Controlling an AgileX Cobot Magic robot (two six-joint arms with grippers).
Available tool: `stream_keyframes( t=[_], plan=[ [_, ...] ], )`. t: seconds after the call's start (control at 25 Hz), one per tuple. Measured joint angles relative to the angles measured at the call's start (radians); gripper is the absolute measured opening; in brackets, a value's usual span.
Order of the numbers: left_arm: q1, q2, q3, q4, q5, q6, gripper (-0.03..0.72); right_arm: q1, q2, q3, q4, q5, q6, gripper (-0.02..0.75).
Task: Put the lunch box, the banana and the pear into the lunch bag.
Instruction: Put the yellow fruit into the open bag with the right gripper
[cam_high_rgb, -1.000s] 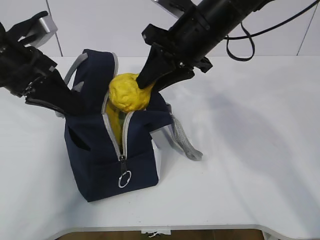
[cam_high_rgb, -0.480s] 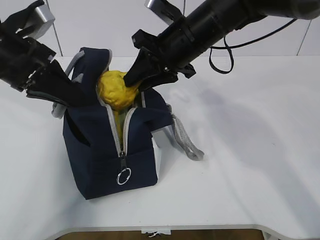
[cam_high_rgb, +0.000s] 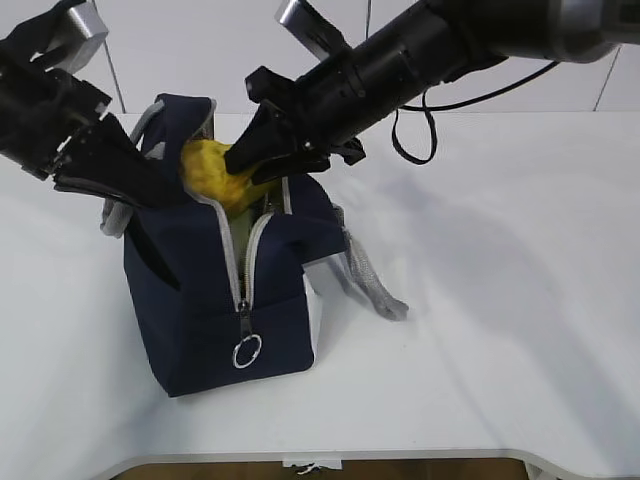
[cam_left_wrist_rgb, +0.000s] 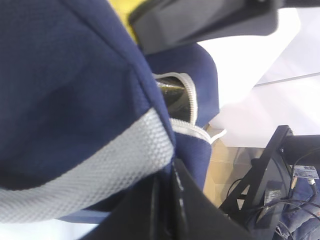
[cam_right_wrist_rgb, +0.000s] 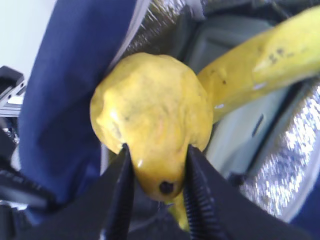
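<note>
The navy lunch bag stands open at the table's left. My right gripper is shut on the yellow pear and holds it in the bag's mouth. In the right wrist view the pear sits between my fingers above the banana and the pale green lunch box, both inside the bag. My left gripper is shut on the bag's left rim by the grey handle, holding the bag open.
The bag's zipper with its ring pull hangs down the front. A grey handle strap lies on the white table to the bag's right. The table's front edge runs close below the bag.
My right gripper has moved left and down with the pear, from above the zipper opening into the bag's mouth. The left gripper has pulled the rim slightly left and up.
</note>
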Motion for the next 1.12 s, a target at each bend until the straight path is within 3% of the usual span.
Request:
stream_keyframes(
  t=[0.4,0.72,0.84,1.0,1.12],
  plan=[
    [0.000,-0.026,0.000,0.000,0.000,0.000,-0.006,0.006,0.025,-0.005,0.004,-0.064,0.017,0.247],
    [0.000,-0.029,0.000,0.022,0.000,0.000,-0.006,0.006,0.037,-0.006,0.022,-0.028,0.017,0.279],
    [0.000,-0.029,0.000,0.022,0.000,0.000,-0.006,0.006,0.048,-0.006,0.020,0.002,0.017,0.361],
    [0.000,-0.029,0.000,0.024,0.000,0.000,-0.006,0.006,0.055,-0.004,0.016,0.073,0.025,0.563],
    [0.000,-0.029,0.000,0.025,0.000,0.000,-0.006,0.006,0.055,-0.004,0.016,0.136,0.025,0.592]
  ],
)
